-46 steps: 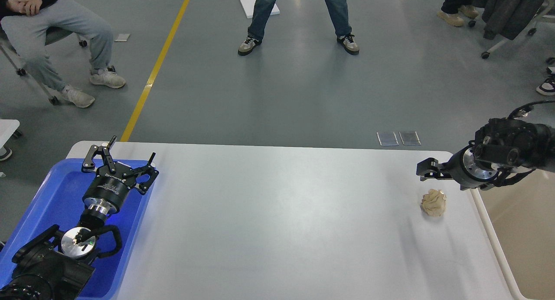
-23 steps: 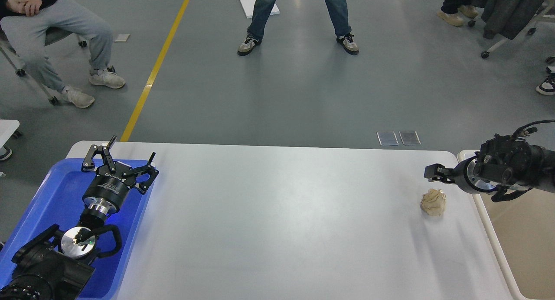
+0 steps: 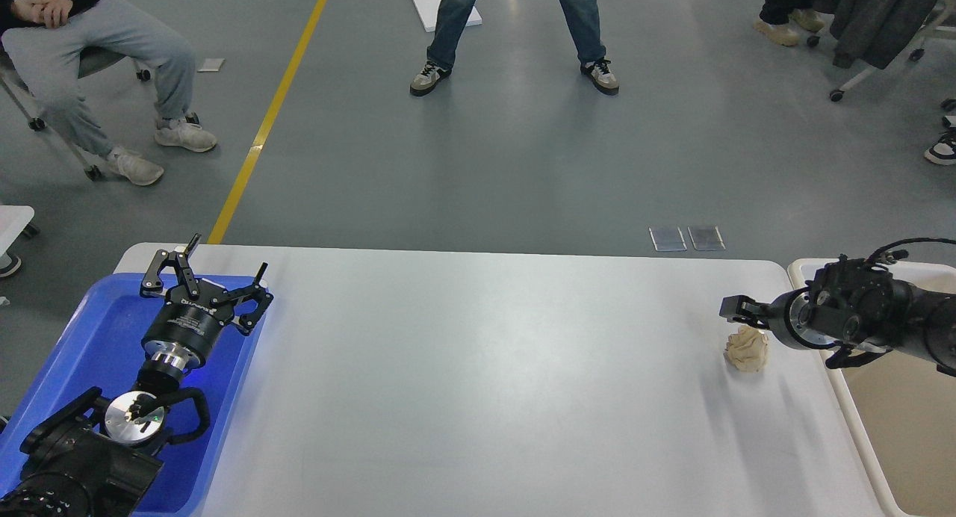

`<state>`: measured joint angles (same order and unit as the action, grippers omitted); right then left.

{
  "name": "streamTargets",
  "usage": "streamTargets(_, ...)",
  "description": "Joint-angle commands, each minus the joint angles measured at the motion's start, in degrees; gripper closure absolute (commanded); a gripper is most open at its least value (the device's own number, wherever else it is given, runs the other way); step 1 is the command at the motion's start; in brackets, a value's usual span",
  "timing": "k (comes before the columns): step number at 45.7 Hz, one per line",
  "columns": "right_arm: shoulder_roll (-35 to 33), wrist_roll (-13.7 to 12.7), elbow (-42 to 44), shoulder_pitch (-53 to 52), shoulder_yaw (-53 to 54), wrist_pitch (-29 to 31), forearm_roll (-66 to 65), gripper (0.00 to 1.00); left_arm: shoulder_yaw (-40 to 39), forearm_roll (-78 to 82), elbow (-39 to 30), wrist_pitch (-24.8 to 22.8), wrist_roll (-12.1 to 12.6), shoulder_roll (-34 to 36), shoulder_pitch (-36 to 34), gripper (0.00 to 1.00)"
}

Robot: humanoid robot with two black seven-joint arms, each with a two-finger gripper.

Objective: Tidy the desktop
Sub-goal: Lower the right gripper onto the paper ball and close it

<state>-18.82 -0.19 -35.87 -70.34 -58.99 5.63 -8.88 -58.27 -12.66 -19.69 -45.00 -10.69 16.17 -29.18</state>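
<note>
Smooth glossy grey-white desktop (image 3: 478,382). Crumpled beige paper wad (image 3: 747,349) just below right gripper (image 3: 736,308), whose opening cannot be judged. Left gripper (image 3: 205,274) spread wide above blue plastic tray (image 3: 89,330).

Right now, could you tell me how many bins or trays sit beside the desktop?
2: a blue tray at the left end of the desktop, and a cream bin at its right end, partly cut off by the frame.

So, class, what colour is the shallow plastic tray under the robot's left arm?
Bright blue: the shallow plastic tray shows best in the head view, the only view given.
</note>
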Motion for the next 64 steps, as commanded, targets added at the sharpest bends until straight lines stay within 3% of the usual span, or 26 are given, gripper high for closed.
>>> streamTargets(1,0.6,-0.1,1.6,2.1,1.4,-0.4,0.0,0.00,0.0,0.0,0.0,0.0,0.0,0.0,0.1,0.00)
streamTargets(47,2.9,-0.1,8.5,8.4,6.1,-0.9,-1.1,0.01,0.0,0.0,0.0,0.0,0.0,0.0,0.0,0.00)
streamTargets(57,3.1,-0.1,8.5,8.9,7.7,-1.0,-0.6,0.08,0.0,0.0,0.0,0.0,0.0,0.0,0.0,0.00)
streamTargets(61,3.1,-0.1,8.4,9.8,8.9,-1.0,-0.7,0.16,0.0,0.0,0.0,0.0,0.0,0.0,0.0,0.00)
streamTargets(64,3.1,-0.1,8.4,10.4,9.2,-1.2,-0.9,0.29,0.0,0.0,0.0,0.0,0.0,0.0,0.0,0.00)
